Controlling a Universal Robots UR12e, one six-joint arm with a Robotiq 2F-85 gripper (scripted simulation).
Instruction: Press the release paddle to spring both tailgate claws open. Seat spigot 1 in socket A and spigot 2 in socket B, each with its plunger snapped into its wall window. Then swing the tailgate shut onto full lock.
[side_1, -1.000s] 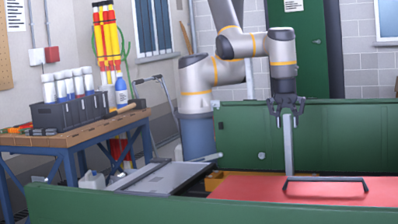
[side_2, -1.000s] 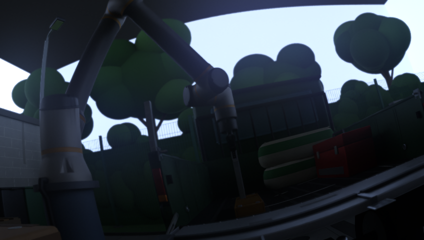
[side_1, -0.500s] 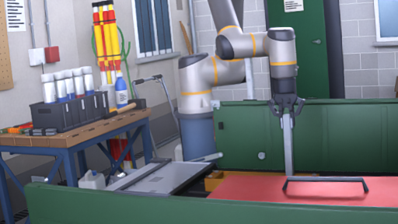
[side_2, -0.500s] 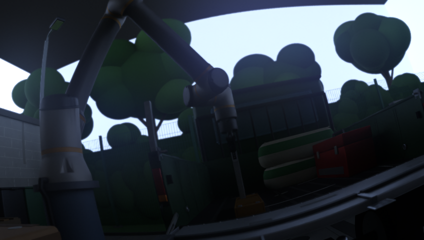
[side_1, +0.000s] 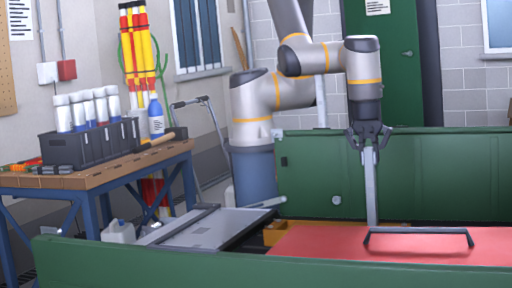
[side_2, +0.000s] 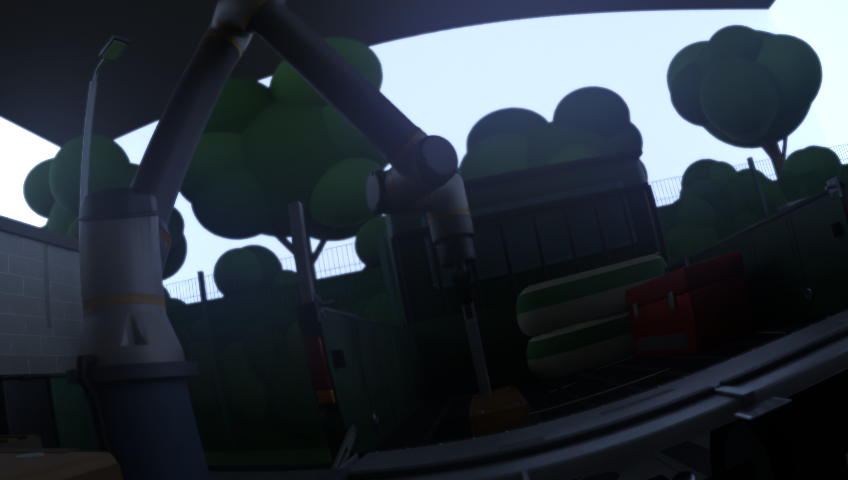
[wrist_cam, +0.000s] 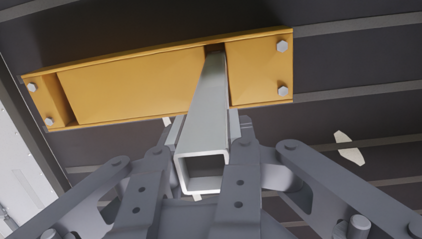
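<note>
The grey square-tube spigot (side_1: 370, 187) stands upright with its lower end in the right-hand slot of the yellow socket block (wrist_cam: 154, 80) on the truck bed floor. The spigot (wrist_cam: 207, 118) is held at its top end by my gripper (side_1: 369, 150), which is closed around it. In the second side camera the tube (side_2: 476, 351) rises from the yellow block (side_2: 497, 409), dim in shadow. The tailgate (side_1: 210, 227) lies swung down, flat and open, at the rear of the bed. Plunger is not visible; wall window and claws are.
A red toolbox (side_1: 400, 242) with a dark handle (side_1: 419, 235) fills the near bed; green side walls (side_1: 400, 172) enclose it. A blue workbench (side_1: 95, 175) with a crate of bottles stands to the left. Green-striped rolls (side_2: 583, 315) lie deeper in the bed.
</note>
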